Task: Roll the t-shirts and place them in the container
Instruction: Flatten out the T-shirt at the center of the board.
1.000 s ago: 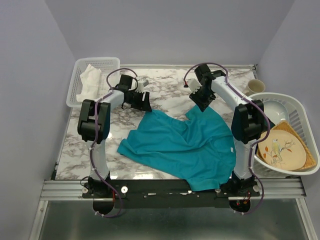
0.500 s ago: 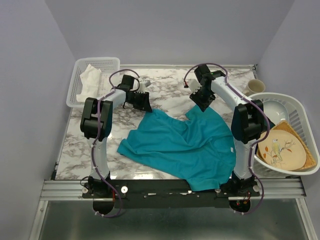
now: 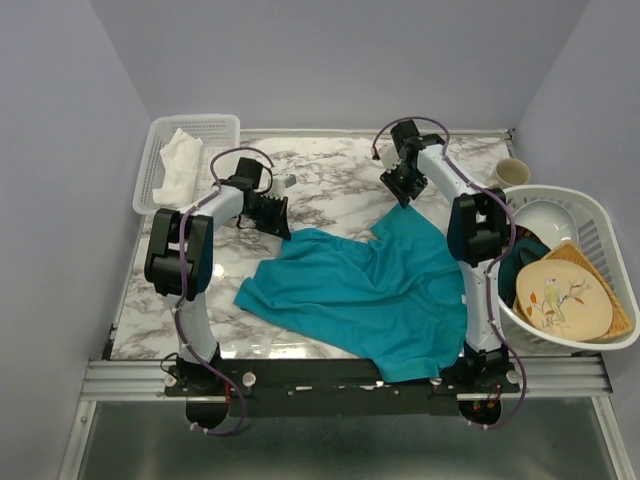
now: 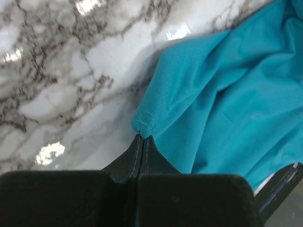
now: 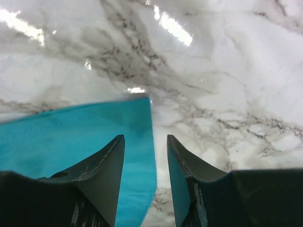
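Teal-blue soft fabric t-shirt (image 3: pixel 370 290) is spread rumpled across the grey-veined marble table (image 3: pixel 330 175); flattening is judged in hand. One far corner is pinched by the closed left gripper (image 4: pixel 143 138). Another is straddled by the parted right gripper (image 5: pixel 145 139) and should be clamped next.

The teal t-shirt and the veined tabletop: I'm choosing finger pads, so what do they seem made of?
The teal-blue soft t-shirt looks like thin matte knit fabric: a fine mesh texture and loose folds show in the left wrist view. The white, grey-veined tabletop looks like polished marble, with glossy light reflections; it may be laminate.
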